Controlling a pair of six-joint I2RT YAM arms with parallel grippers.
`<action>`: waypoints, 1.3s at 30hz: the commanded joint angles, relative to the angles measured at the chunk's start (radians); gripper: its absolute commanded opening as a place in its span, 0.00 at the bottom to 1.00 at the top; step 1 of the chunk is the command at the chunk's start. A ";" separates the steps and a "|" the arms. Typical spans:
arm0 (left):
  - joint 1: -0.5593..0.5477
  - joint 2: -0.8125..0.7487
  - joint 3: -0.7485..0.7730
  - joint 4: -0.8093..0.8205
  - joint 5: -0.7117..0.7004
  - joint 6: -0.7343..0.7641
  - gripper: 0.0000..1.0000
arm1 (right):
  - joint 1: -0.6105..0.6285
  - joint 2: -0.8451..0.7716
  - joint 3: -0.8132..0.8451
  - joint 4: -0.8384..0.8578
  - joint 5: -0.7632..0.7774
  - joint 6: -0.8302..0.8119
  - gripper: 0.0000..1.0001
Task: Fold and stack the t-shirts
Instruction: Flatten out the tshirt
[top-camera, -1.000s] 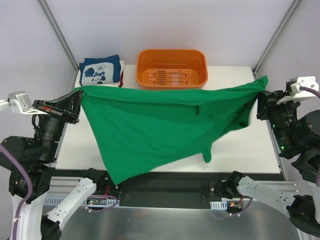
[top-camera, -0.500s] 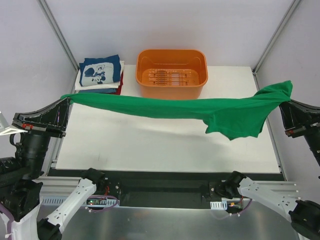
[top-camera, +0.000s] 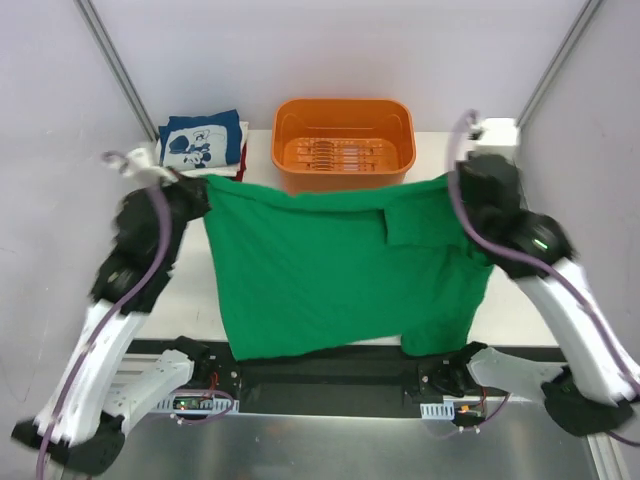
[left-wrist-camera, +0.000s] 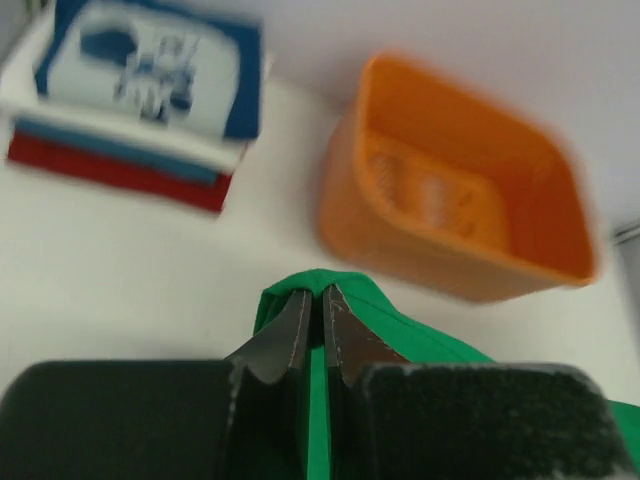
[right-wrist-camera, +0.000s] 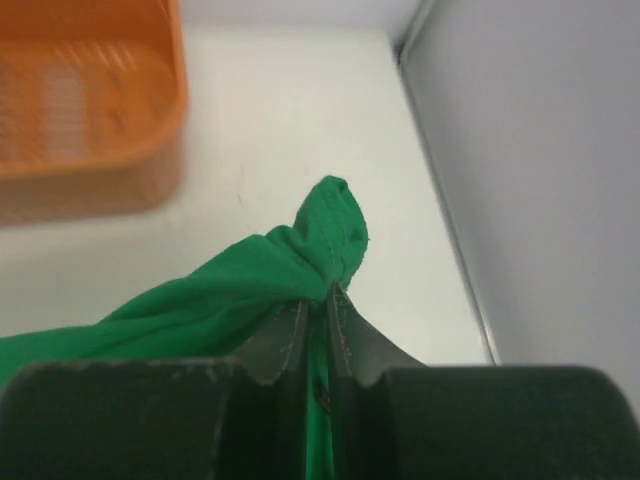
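Note:
The bright green t-shirt (top-camera: 330, 270) hangs spread wide over the table, its lower hem reaching the near edge. My left gripper (top-camera: 207, 186) is shut on its top left corner, and the cloth (left-wrist-camera: 400, 338) bulges over the closed tips (left-wrist-camera: 315, 292). My right gripper (top-camera: 455, 182) is shut on the top right corner, where a bunched knob of green fabric (right-wrist-camera: 330, 225) pokes past the tips (right-wrist-camera: 318, 290). A sleeve (top-camera: 410, 225) lies folded over the front near the right. A stack of folded t-shirts (top-camera: 200, 142), navy cartoon print on top, sits at the back left (left-wrist-camera: 140, 90).
An orange plastic tub (top-camera: 345, 135) stands at the back centre, just behind the shirt's top edge (left-wrist-camera: 450, 220) (right-wrist-camera: 80, 110). Frame posts rise at both back corners, and a wall (right-wrist-camera: 540, 180) borders the table's right edge.
Both arms swung from the outer sides inward toward the middle. The shirt went from a stretched band to a wide hanging sheet. Both grips held.

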 joint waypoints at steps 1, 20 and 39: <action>0.023 0.234 -0.180 -0.030 -0.096 -0.101 0.00 | -0.245 0.227 -0.239 0.035 -0.358 0.181 0.12; 0.103 0.585 -0.226 0.031 0.010 -0.126 0.00 | -0.342 0.372 -0.506 0.093 -0.771 0.373 0.62; 0.117 0.553 -0.259 0.051 0.064 -0.126 0.00 | -0.432 0.568 -0.556 0.158 -0.797 0.373 0.44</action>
